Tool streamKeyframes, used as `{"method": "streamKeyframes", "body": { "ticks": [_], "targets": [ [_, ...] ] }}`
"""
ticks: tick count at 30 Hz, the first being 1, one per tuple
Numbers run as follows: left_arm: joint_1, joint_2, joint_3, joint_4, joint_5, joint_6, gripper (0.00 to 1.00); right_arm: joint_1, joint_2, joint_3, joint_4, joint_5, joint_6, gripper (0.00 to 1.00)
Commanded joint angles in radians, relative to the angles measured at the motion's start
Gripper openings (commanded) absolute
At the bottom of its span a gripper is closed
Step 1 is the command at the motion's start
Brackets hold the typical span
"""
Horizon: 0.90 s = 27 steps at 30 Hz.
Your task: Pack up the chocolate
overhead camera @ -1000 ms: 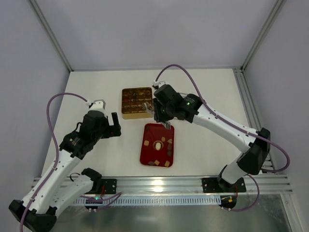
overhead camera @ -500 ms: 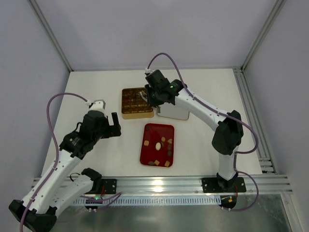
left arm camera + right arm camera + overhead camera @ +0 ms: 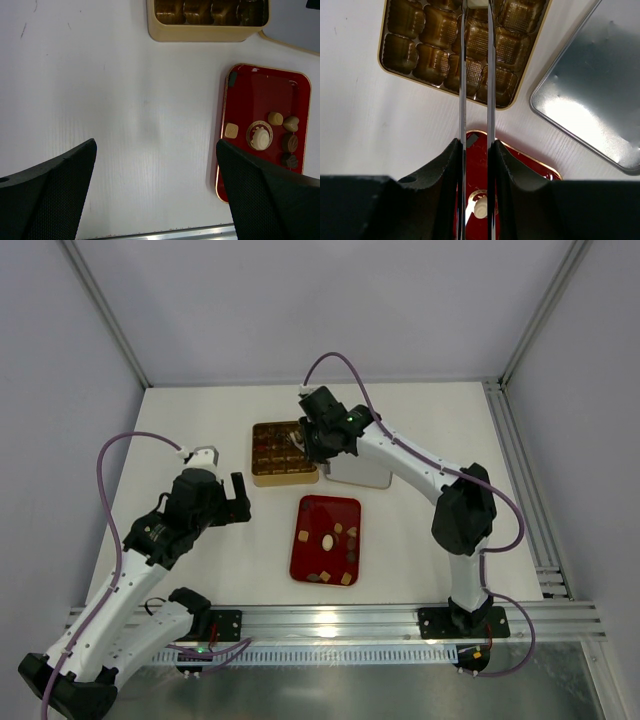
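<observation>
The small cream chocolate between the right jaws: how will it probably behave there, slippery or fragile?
Probably light: only the thin metal tips of the right gripper pinch the cream chocolate. The jaws are smooth and narrow, so it may slip or turn. A hard squeeze would likely dent it.

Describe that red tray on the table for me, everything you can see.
The red tray is a glossy rectangle with rounded corners and a thin gold rim, lying flat on the white table, just nearer the arms than the gold box without touching it. Small chocolates, cream, tan and dark, sit mostly in its near half.
</observation>
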<state>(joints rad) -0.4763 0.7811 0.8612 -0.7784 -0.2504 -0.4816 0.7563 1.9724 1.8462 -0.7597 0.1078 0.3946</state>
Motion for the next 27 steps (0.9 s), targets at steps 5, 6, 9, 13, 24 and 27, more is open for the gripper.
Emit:
{"method": "streamKeyframes", "body": {
  "ticks": [5, 6, 9, 13, 24, 27],
  "targets": [
    [0.004, -0.002, 0.001, 0.022, -0.007, 0.006, 1.0, -0.008, 0.009, 0.036, 0.049, 0.009, -0.005, 0.35],
    [0.004, -0.002, 0.001, 0.022, -0.007, 0.005, 1.0, -0.006, 0.011, 0.035, 0.048, 0.012, -0.005, 0.36],
    [0.004, -0.003, 0.001, 0.022, -0.007, 0.006, 1.0, -0.009, 0.011, 0.033, 0.048, 0.01, -0.003, 0.37],
    [0.004, -0.003, 0.001, 0.022, -0.009, 0.005, 1.0, -0.008, 0.008, 0.035, 0.049, 0.009, -0.005, 0.42],
    [0.004, -0.005, 0.001, 0.022, -0.006, 0.006, 1.0, -0.011, -0.05, 0.033, 0.036, 0.018, -0.007, 0.45],
    [0.004, -0.008, 0.001, 0.025, -0.003, 0.008, 1.0, -0.046, -0.117, 0.001, 0.023, 0.017, -0.007, 0.45]
  ]
}}
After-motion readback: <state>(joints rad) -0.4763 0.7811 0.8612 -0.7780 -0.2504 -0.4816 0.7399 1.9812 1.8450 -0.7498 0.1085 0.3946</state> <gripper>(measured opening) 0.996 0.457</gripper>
